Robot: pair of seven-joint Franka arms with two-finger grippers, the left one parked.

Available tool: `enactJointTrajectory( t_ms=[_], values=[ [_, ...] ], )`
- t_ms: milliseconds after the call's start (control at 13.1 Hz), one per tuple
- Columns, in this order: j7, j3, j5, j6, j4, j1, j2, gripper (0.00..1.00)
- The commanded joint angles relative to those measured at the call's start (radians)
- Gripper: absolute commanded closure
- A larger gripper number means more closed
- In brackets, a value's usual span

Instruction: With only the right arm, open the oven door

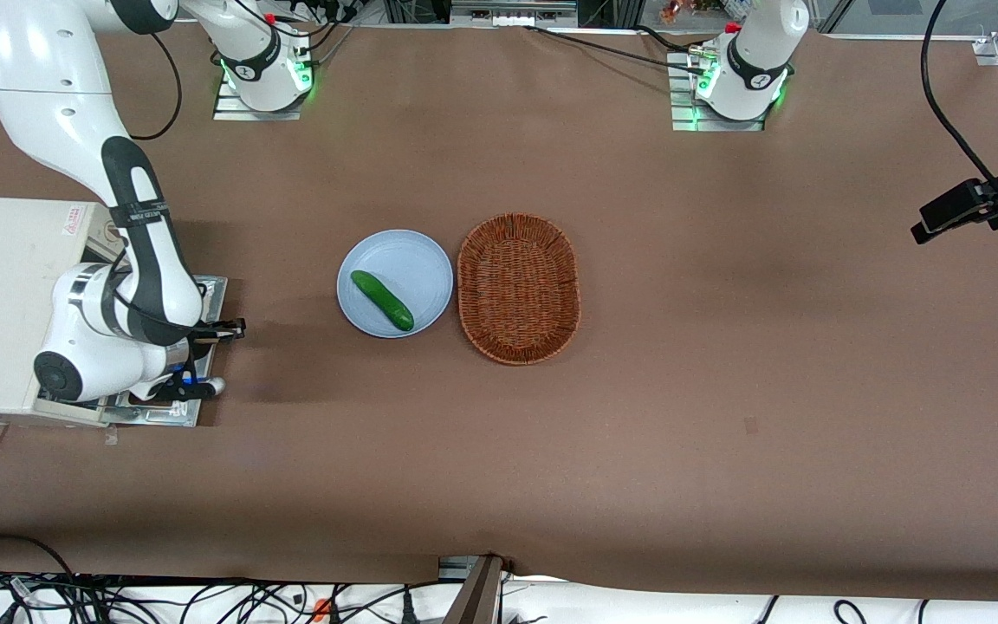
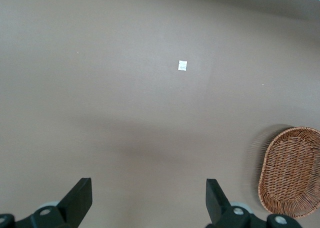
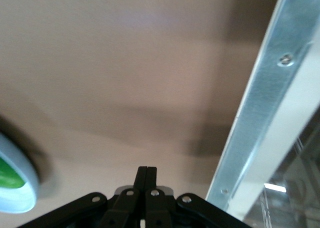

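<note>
On the brown counter (image 1: 724,390), the oven door (image 1: 209,299) apparently lies fully down; my hand (image 3: 146,175), fingers pressed together and empty, hovers just above it.

Tool (image 3: 146,174) beside lowered oven door (image 3: 260,112)

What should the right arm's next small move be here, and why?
Probably lift the gripper up and away. The oven door already seems to lie folded down in front of the oven, its bare metal frame facing up, and the shut gripper beside its edge holds nothing.
</note>
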Motion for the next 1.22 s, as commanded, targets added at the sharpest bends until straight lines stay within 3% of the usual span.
enactJointTrajectory(
  t_ms=[0, 229, 458, 764, 1146],
  values=[
    [0.012, -0.004, -0.035, -0.069, 0.056, 0.001, -0.048, 0.77],
    [0.007, -0.004, -0.136, -0.075, 0.056, 0.003, -0.134, 0.42],
    [-0.007, -0.017, -0.181, -0.077, 0.056, 0.000, -0.208, 0.01],
    [-0.131, -0.033, -0.181, -0.118, 0.054, -0.002, -0.329, 0.00],
    [-0.113, -0.049, -0.186, -0.290, 0.053, 0.000, -0.499, 0.00]
  ],
)
